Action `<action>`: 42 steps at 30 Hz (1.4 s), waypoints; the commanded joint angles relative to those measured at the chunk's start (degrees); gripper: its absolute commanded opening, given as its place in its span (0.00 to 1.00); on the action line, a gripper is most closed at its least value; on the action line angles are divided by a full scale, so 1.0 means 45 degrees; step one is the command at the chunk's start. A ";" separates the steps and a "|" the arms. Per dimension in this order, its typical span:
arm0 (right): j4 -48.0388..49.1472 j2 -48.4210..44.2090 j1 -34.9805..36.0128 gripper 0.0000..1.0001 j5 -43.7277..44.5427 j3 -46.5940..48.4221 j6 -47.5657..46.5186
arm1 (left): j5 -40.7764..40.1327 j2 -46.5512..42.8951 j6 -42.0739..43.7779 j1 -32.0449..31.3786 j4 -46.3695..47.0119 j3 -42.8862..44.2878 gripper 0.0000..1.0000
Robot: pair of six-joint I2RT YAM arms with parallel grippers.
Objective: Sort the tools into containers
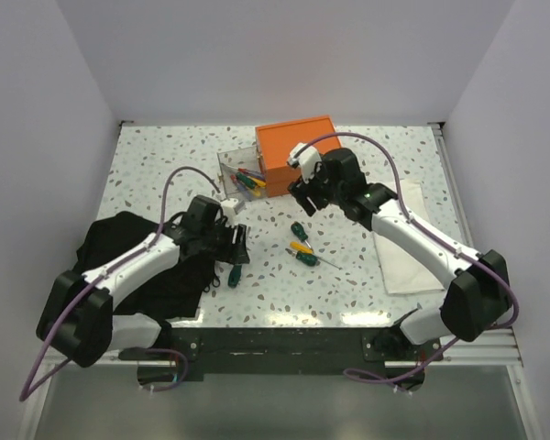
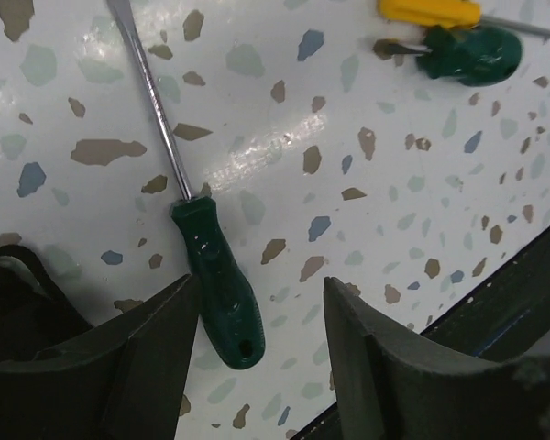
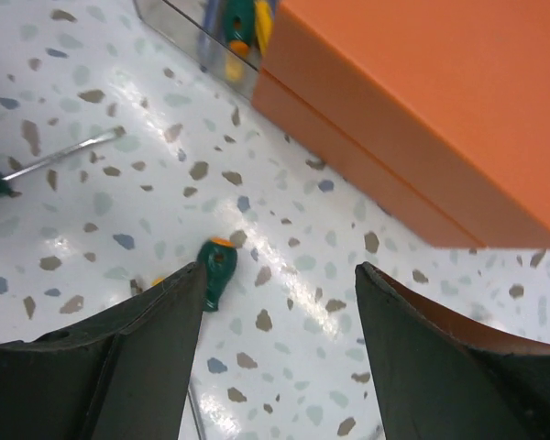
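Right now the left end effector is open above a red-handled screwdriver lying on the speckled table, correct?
Not quite. The handle of the screwdriver is green, not red; the left wrist view shows it clearly. The rest holds: the left end effector is open above it, and it lies on the speckled table.

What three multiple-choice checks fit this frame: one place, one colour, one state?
1. Where is the clear bin relative to the orange box?
A) on top of it
B) beside it
C) inside it

2. What handle colour has the long screwdriver below the left claw?
A) red
B) yellow
C) green

3. The right claw is:
A) open and empty
B) shut on a screwdriver
C) shut on the bin

Key:
1 B, the top view shows the bin standing next to the box.
2 C, the left wrist view shows a green handle.
3 A, the right wrist view shows the fingers apart with nothing held.
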 commanded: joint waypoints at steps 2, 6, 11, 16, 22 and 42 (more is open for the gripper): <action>0.0903 -0.1134 -0.0732 0.70 0.0819 -0.0727 0.1285 | -0.1692 0.1048 -0.0404 -0.0518 -0.0654 0.0398 0.58; 0.1001 -0.1721 -0.1045 0.70 0.0467 -0.1175 0.1676 | -0.1556 0.1692 -0.0638 -0.0732 0.0124 0.0339 0.56; 0.1060 -0.2092 -0.1202 0.71 0.0428 -0.1527 0.1774 | -0.1908 0.2844 -0.0717 -0.0772 0.0771 0.0631 0.52; 0.1099 -0.2346 -0.1300 0.71 0.0370 -0.1625 0.1794 | -0.1636 0.3723 -0.0483 -0.0889 0.0792 0.1100 0.22; 0.0788 -0.2562 -0.1534 0.71 0.0427 -0.1626 0.1600 | -0.0349 0.2559 0.0571 -0.0870 -0.0223 0.1511 0.00; 0.0142 0.0073 -0.2159 0.71 0.1248 0.0522 0.1267 | -0.1518 0.3190 -0.4404 0.3290 0.5945 0.5706 0.00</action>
